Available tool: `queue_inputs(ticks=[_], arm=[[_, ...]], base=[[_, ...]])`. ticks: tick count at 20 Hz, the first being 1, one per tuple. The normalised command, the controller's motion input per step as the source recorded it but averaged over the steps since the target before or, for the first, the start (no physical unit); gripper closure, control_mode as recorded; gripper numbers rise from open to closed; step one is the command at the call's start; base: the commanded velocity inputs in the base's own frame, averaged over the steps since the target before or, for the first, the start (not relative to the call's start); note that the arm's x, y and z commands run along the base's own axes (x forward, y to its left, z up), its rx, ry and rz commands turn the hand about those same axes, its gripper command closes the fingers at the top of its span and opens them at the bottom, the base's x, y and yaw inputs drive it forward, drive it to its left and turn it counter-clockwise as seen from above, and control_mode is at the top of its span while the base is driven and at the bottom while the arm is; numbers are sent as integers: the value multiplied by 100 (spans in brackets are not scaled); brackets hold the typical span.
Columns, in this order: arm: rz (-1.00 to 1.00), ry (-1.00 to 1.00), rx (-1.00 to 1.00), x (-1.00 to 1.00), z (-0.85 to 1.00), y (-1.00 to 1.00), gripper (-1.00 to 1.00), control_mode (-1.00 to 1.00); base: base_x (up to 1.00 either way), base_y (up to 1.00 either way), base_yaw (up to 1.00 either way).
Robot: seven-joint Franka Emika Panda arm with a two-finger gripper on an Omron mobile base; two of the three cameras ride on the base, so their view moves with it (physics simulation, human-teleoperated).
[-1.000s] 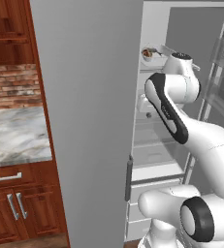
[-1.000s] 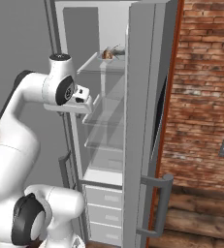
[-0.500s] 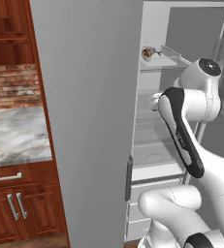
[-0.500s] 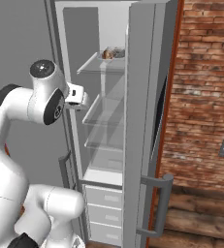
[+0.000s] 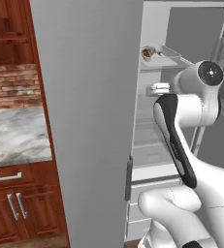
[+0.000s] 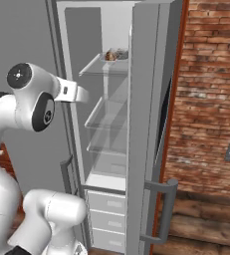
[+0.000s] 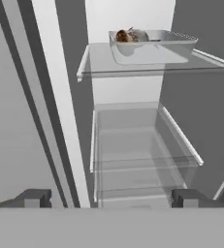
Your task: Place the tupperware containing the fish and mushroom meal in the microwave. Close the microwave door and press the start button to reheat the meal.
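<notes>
The tupperware (image 7: 152, 47), a shallow clear container, sits on the top glass shelf of an open fridge, also seen as the tupperware (image 5: 155, 53) and the tupperware (image 6: 116, 56). The fish and mushroom meal (image 7: 126, 35) lies at its left end: a glossy brown lump and a paler piece. My gripper (image 7: 113, 198) is open and empty. It hangs in front of the fridge, well below and short of that shelf, facing in. The microwave, its door and its start button are out of view.
The wide grey fridge door (image 5: 87, 121) on the left is shut, and a narrower door with a bar handle (image 6: 164, 211) stands open on the right. Lower glass shelves (image 7: 142, 162) and drawers (image 6: 106, 211) are inside. Wooden cabinets and a marble counter (image 5: 14, 135) lie left; a brick wall (image 6: 208, 99) rises on the right.
My hand has drawn back and risen a little, away from the tupperware, and the jaws have stayed wide open. The tupperware has stayed on its shelf.
</notes>
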Motion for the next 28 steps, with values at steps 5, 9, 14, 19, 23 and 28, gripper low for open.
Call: queue_inputs(ticks=[5,9,14,19,23,28], arm=[[-17,-1,9,0,62,-23,-100,-100],[-3,0,21,0,8,-63,-100,-100],[0,-4,20,0,5,-57,-100,-100],[0,-10,12,16,24,-23,-100,-100],[0,-2,7,37,9,-2,-100,-100],[0,0,4,44,0,-1,-100,-100]], base=[[0,0,0],[0,0,0],[0,0,0],[0,0,0],[0,0,0],[0,0,0]])
